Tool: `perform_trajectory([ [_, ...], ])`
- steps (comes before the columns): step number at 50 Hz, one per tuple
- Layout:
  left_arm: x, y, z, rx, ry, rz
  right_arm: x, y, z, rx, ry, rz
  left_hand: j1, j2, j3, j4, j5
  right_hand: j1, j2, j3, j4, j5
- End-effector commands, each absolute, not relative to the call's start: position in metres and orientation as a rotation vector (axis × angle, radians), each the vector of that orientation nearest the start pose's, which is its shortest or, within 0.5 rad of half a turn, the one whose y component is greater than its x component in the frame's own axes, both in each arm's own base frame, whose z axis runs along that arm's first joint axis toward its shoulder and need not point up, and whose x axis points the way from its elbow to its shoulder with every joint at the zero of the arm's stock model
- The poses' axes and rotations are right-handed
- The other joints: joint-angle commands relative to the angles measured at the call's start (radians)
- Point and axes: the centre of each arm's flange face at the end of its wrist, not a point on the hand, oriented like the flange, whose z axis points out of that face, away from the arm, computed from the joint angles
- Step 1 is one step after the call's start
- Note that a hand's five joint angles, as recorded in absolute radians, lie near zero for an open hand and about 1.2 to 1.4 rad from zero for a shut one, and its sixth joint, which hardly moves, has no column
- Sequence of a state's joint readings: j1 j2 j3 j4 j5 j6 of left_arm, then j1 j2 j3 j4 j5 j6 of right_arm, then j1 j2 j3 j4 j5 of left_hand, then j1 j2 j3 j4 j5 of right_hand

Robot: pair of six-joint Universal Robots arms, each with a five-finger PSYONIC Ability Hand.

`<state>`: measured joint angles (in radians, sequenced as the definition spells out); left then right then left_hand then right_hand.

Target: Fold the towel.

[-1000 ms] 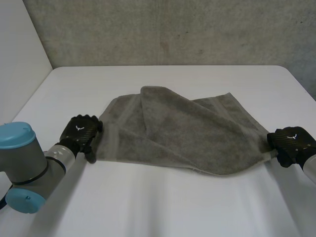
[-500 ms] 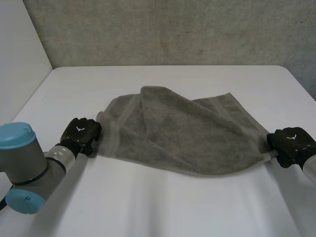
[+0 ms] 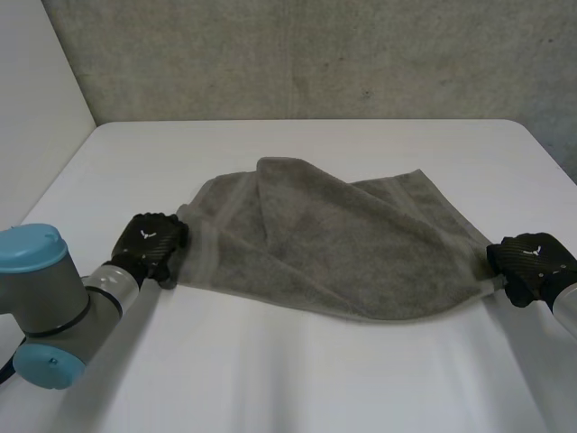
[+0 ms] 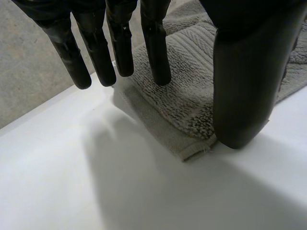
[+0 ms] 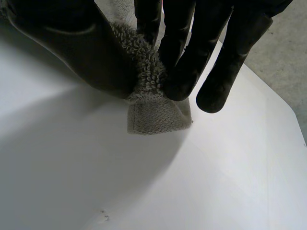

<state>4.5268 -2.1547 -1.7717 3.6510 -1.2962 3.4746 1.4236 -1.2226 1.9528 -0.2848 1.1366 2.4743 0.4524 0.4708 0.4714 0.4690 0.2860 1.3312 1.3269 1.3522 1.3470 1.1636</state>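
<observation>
A grey towel (image 3: pixel 334 248) lies rumpled across the white table (image 3: pixel 288 379), with one layer folded over its far left part. My left hand (image 3: pixel 149 242) is at the towel's near left corner. In the left wrist view this hand (image 4: pixel 244 72) is open: the fingers (image 4: pixel 120 43) and the thumb stand straight over the towel corner (image 4: pixel 187 96), which lies flat on the table. My right hand (image 3: pixel 532 263) is at the towel's near right corner. In the right wrist view it (image 5: pixel 192 57) is shut on that corner (image 5: pixel 156 117), pinching it between thumb and fingers just above the table.
A grey wall runs behind the table's far edge. Bare white table lies in front of the towel and beyond it. My left arm (image 3: pixel 50 307), with its light-blue cap, rests low at the near left.
My left hand has drawn in a little at the towel's left corner, and the towel's near left edge has shifted slightly. The right hand has kept its grip and place.
</observation>
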Motion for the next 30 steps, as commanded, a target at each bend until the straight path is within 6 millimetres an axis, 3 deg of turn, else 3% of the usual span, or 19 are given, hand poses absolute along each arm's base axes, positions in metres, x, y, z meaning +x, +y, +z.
perform_trajectory([
  [1,-0.2185,-0.3155,0.1009,0.923,2.422,-1.997,0.1268,-0.3025,0.1256,-1.042,2.477,-1.775,-0.007,-0.025,-0.026,-0.024,-0.015,0.065,0.069,0.044,0.049,0.058],
  [19,-0.2234,-0.3193,0.094,0.939,2.427,-1.992,0.1268,-0.3006,0.1236,-1.114,2.48,-1.775,0.043,0.025,0.024,0.026,0.035,0.065,0.069,0.044,0.049,0.058],
  [21,-0.2242,-0.3204,0.0949,0.939,2.426,-1.996,0.1273,-0.3004,0.1232,-1.122,2.479,-1.774,0.349,0.331,0.33,0.333,0.341,0.065,0.069,0.044,0.049,0.058],
  [22,-0.2242,-0.3204,0.0949,0.939,2.426,-1.996,0.1273,-0.3004,0.1232,-1.122,2.479,-1.774,0.351,0.333,0.332,0.335,0.343,0.065,0.069,0.044,0.049,0.058],
  [24,-0.2243,-0.3203,0.0954,0.938,2.429,-1.998,0.1273,-0.2999,0.1224,-1.123,2.481,-1.77,0.743,0.725,0.724,0.726,0.735,0.065,0.069,0.044,0.049,0.058],
  [27,-0.2253,-0.3196,0.0964,0.929,2.439,-2.004,0.1273,-0.3003,0.1223,-1.125,2.48,-1.77,0.943,0.925,0.924,0.927,0.935,0.065,0.069,0.044,0.049,0.058],
  [30,-0.2253,-0.3196,0.0983,0.918,2.444,-2.013,0.1269,-0.3,0.1216,-1.123,2.484,-1.766,0.944,0.925,0.925,0.927,0.936,0.065,0.069,0.044,0.049,0.058],
])
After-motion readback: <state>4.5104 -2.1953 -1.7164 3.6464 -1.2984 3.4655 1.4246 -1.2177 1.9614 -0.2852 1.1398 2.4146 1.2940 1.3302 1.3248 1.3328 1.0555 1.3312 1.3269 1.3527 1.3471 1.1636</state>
